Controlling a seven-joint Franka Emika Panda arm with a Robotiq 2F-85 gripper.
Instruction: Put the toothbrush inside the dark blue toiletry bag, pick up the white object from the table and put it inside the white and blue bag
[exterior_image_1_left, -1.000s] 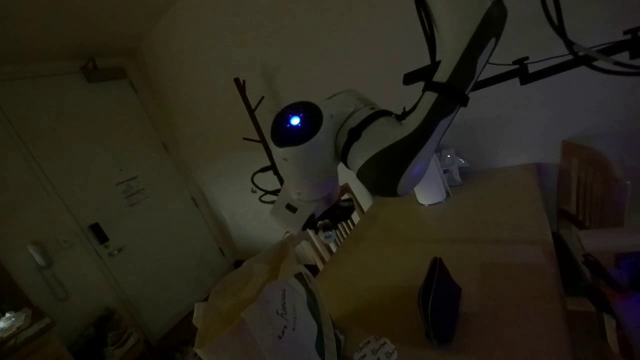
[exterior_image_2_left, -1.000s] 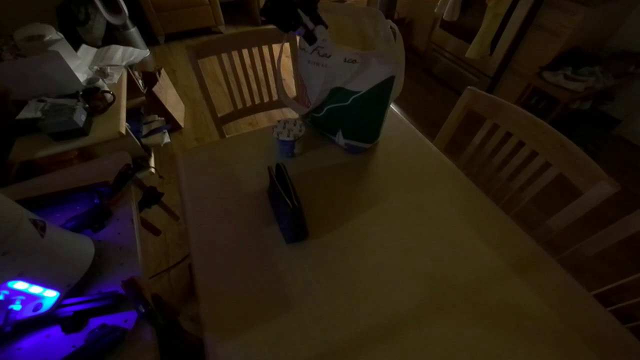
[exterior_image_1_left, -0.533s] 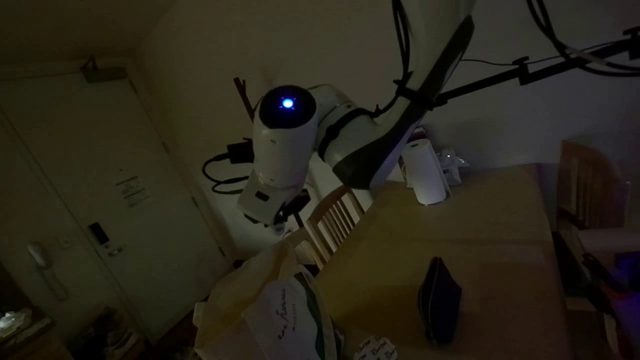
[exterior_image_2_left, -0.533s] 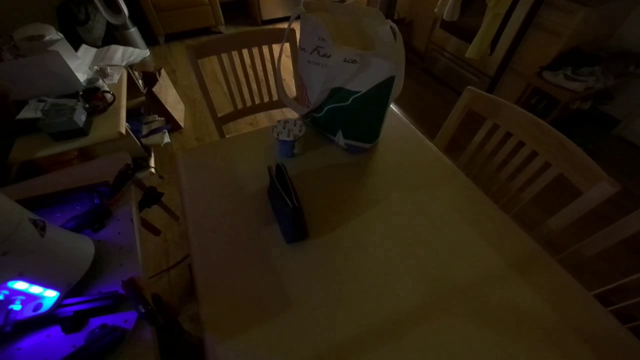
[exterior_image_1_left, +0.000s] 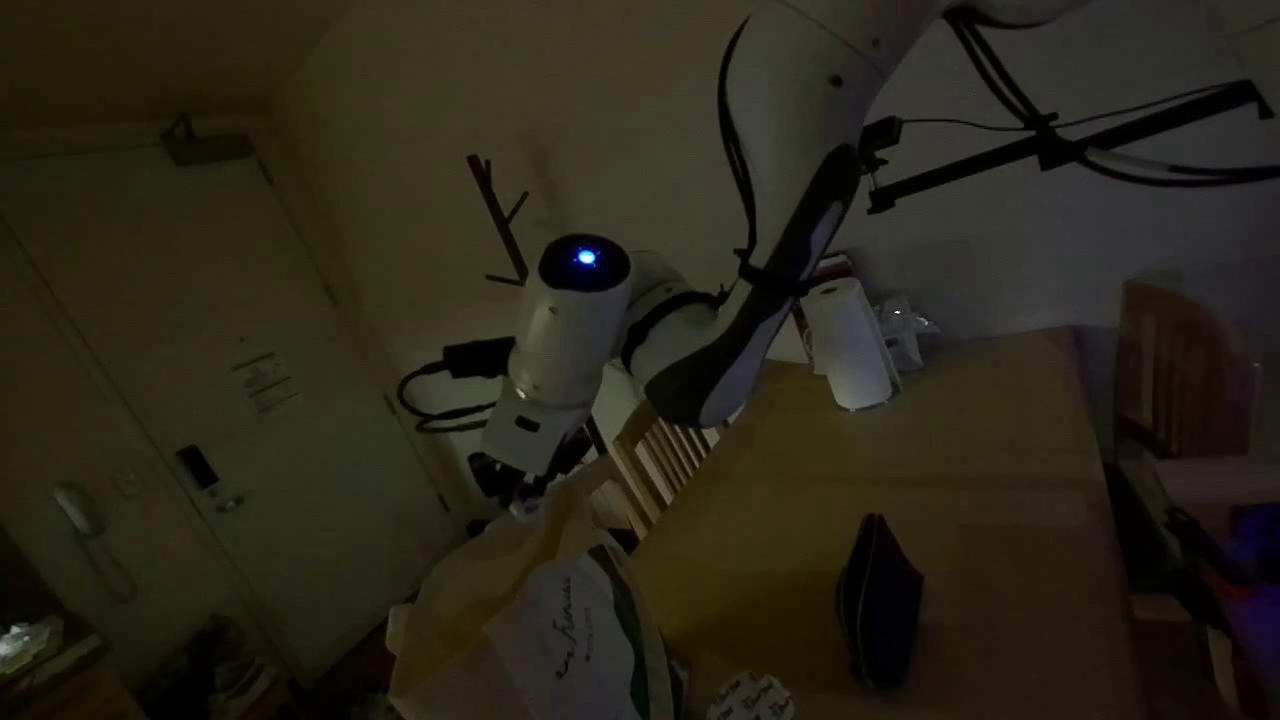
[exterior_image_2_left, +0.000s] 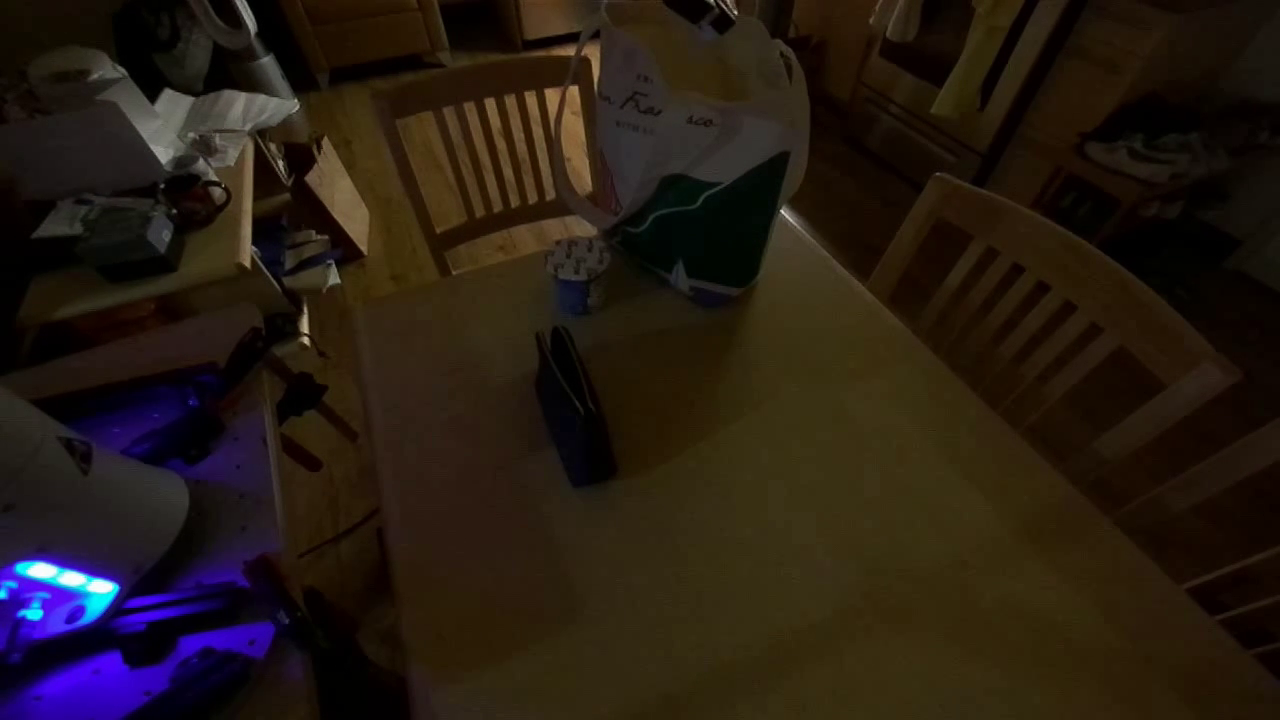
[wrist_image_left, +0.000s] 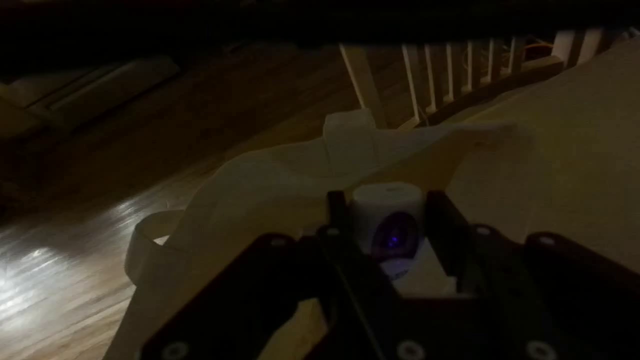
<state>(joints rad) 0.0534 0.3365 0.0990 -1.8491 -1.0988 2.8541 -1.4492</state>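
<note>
Dim wall, pale door, slatted chairs, wooden floor.

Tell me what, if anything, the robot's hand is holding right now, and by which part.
In the wrist view, the hand holds a white, purple-marked container, pinched by its two opposite sides. Whether the nearer end is top or base can't be told.

In an exterior view you have a door with a notice on it, a wall phone beside it, a coat rack and a paper towel roll. In an exterior view you see a slatted chair, another chair, some shoes and a hanging yellow cloth. Your wrist view shows a wooden floor.
</note>
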